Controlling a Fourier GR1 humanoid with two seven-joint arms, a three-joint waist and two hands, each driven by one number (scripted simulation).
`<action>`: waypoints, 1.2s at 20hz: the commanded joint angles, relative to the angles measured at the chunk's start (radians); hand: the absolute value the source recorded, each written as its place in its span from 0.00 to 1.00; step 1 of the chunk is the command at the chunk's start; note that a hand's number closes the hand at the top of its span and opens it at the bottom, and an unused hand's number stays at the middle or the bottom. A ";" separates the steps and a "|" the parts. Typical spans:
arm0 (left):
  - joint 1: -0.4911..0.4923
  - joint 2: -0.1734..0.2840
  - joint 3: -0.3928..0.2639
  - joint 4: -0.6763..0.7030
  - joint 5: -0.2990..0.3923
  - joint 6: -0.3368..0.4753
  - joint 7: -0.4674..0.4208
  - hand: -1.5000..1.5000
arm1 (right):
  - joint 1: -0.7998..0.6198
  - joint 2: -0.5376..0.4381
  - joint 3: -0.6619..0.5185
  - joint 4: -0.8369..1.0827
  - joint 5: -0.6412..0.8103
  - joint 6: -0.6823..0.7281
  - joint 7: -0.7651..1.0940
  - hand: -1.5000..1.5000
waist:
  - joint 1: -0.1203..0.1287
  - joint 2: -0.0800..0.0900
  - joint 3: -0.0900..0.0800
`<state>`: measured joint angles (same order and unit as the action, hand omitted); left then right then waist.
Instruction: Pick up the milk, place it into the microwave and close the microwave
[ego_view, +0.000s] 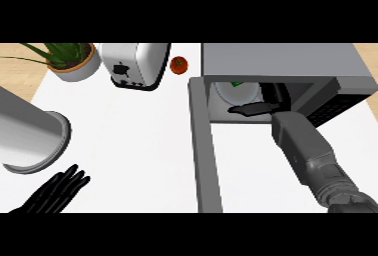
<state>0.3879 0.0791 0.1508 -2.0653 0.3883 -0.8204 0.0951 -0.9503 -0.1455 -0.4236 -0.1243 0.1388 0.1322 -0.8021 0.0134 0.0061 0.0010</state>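
Observation:
The microwave (284, 60) stands at the upper right with its door (207, 150) swung open toward me. Inside its cavity I see the milk (235, 92), a green carton of which only a bit shows. My right forearm reaches into the opening, and my right hand (272, 100) sits to the right of the carton, clear of it. Its thumb (247, 109) points left over the near edge of the turntable plate, and the other fingers are hidden under the microwave's roof. My left hand (55, 192) rests open at the lower left of the counter, far from the microwave.
A large grey metal pot (29, 137) stands at the left edge. A toaster (134, 65), a potted plant (72, 60) and a small red tomato (178, 65) line the back of the white counter (133, 150).

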 joint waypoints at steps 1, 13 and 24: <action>-0.052 -0.042 -0.047 0.036 -0.105 0.002 -0.013 0.00 | 0.086 0.028 0.004 -0.039 -0.023 0.086 -0.034 0.00 | -0.015 -0.008 -0.001; -0.173 -0.079 -0.132 0.193 -0.372 0.087 -0.144 1.00 | 0.430 0.033 0.117 -0.217 0.025 0.081 -0.073 0.00 | -0.073 -0.027 -0.005; -0.338 -0.079 -0.282 0.402 -0.595 0.185 -0.232 1.00 | 0.826 -0.042 0.136 -0.557 -0.050 0.215 -0.103 0.00 | -0.088 -0.022 -0.007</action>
<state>0.0980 0.0048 -0.0879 -1.7280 -0.1319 -0.6647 -0.0913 -0.2517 -0.1585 -0.2963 -0.5623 0.1130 0.2667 -0.8860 -0.0696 -0.0167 -0.0053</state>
